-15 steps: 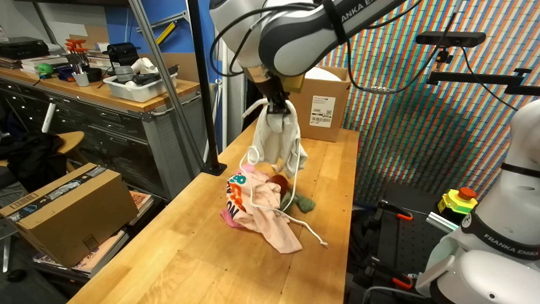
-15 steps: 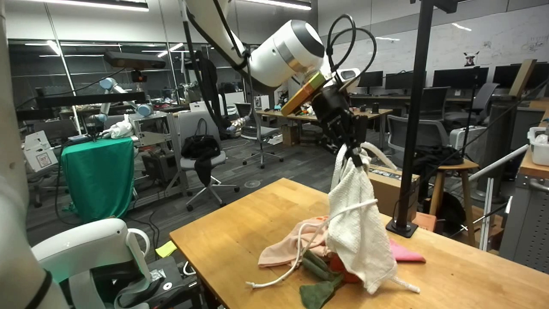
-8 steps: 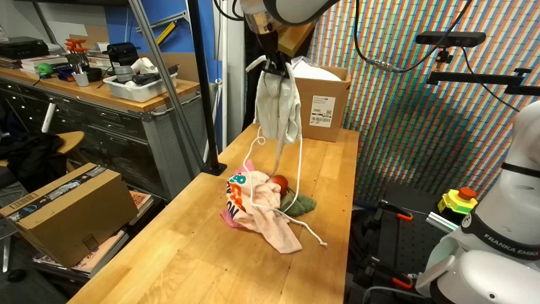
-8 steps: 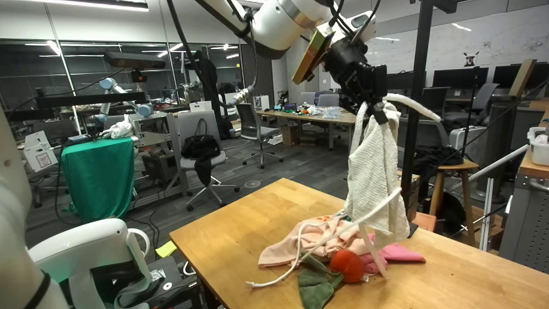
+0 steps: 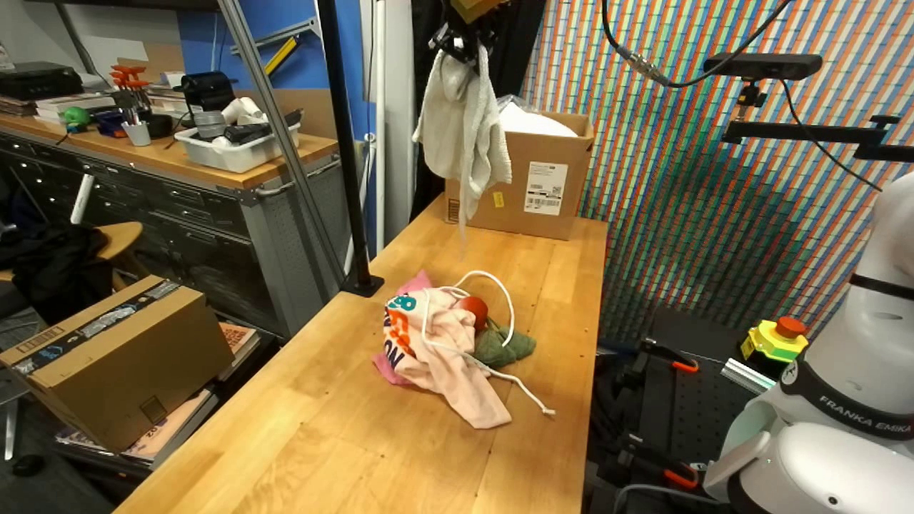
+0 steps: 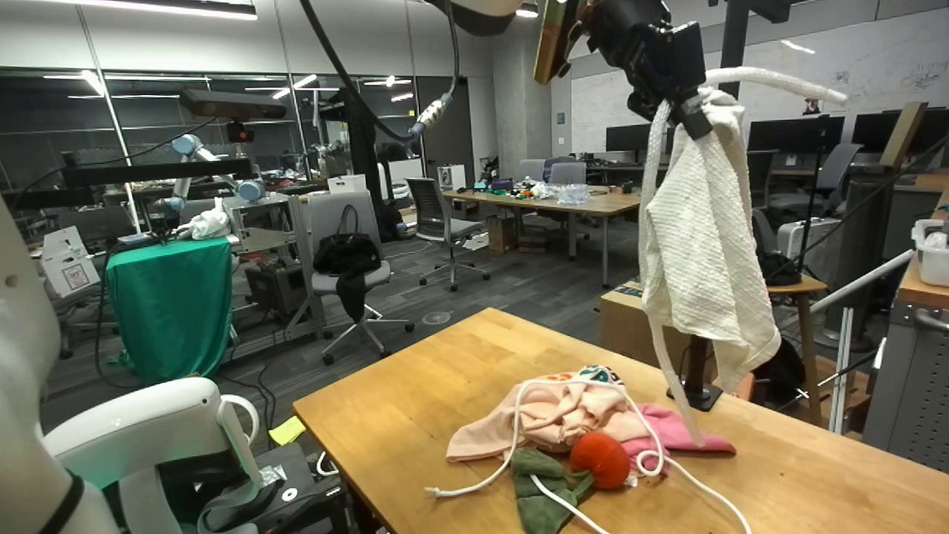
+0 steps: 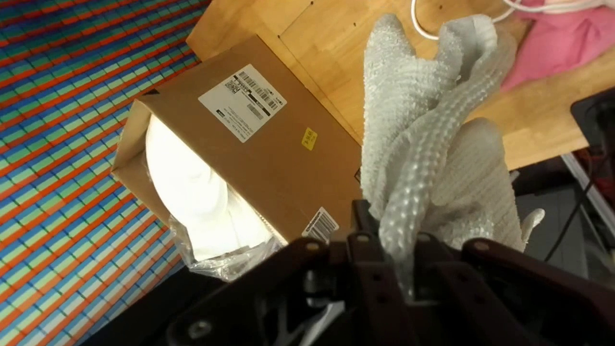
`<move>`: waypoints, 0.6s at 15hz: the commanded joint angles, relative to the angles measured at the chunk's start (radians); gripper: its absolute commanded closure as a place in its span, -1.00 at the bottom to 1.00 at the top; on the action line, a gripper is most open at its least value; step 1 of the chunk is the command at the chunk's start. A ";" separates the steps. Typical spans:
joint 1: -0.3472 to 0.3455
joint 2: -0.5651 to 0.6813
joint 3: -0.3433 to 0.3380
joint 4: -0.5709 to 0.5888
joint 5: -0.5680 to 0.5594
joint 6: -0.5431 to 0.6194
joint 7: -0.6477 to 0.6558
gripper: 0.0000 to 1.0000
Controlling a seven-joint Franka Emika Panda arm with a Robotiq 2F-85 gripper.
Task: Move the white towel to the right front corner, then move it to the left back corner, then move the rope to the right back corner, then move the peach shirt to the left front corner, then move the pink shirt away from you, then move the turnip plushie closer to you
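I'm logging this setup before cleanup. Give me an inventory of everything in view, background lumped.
Table: one, pale wood, centre
Peach shirt: one, pale peach, on table
Pink shirt: one, bright pink, partly under the peach shirt
Turnip plushie: one, red and green, by the shirts
Rope: one, white, across peach shirt and turnip plushie
White towel: one, white, hanging above table
Cordlike strip: one, white, hanging beside towel
Labelled box: one, brown, on table
Taped box: one, brown, beside table
Post: one, black, at table edge
Stop button: one, red and yellow, beside table
Background furniture: several, mixed colours, around table
Gripper: one, black, closed on towel
Arm: one, white, beside and above table
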 commanded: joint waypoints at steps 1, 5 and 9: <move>-0.022 0.026 -0.015 0.079 0.026 -0.009 0.093 0.85; -0.047 0.080 -0.046 0.111 0.017 -0.006 0.173 0.85; -0.077 0.155 -0.097 0.133 0.009 -0.009 0.256 0.85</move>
